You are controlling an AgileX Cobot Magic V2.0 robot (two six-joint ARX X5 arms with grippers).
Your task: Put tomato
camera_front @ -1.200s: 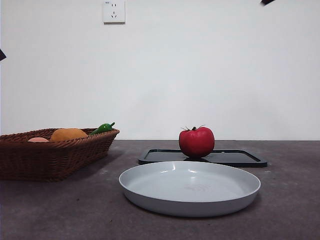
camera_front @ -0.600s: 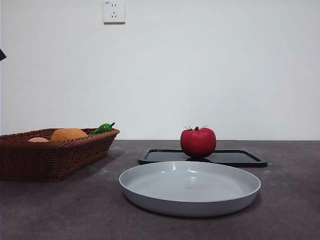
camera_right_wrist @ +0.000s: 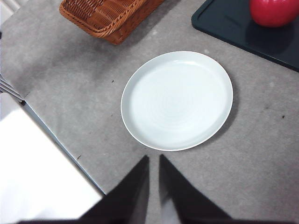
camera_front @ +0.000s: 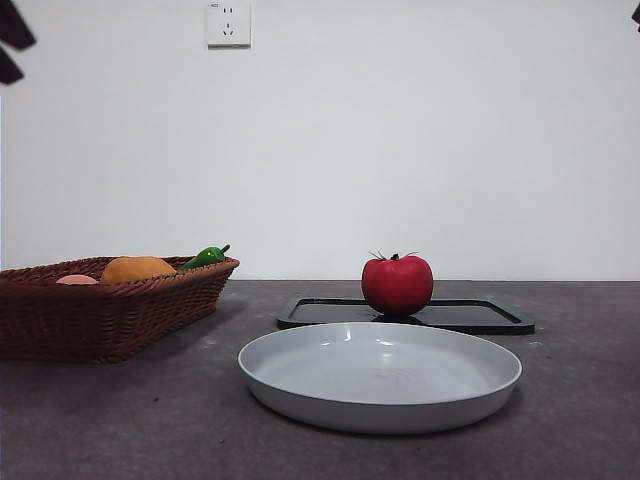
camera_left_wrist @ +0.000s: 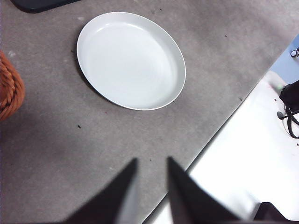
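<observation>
Red and glossy, the tomato [camera_front: 397, 285] is seen standing upright on a flat black tray [camera_front: 480, 316], near that tray's middle in the front view, with its dark green stem cap turned upward. Nothing is touching it. Just in front of the tray, a shallow pale grey plate [camera_front: 300, 385] is set on the grey table [camera_front: 120, 420], and nothing is held in it. At the left of the table a brown wicker basket [camera_front: 110, 320] is placed well apart from the tomato; an orange round fruit [camera_front: 137, 268], a green chili pepper [camera_front: 206, 256] and a smaller pinkish item [camera_front: 76, 280] are seen above its rim. A white wall socket [camera_front: 228, 22] is mounted high on the wall behind. Both arms are held high above the table and away from the tomato. The left gripper [camera_left_wrist: 152, 170] is seen over bare table near the table's edge, its two black jaws a narrow gap apart with nothing between them. The right gripper [camera_right_wrist: 154, 165] is seen above the near side of the plate, its jaws drawn almost together, only a thin slit being left, and nothing is gripped.
</observation>
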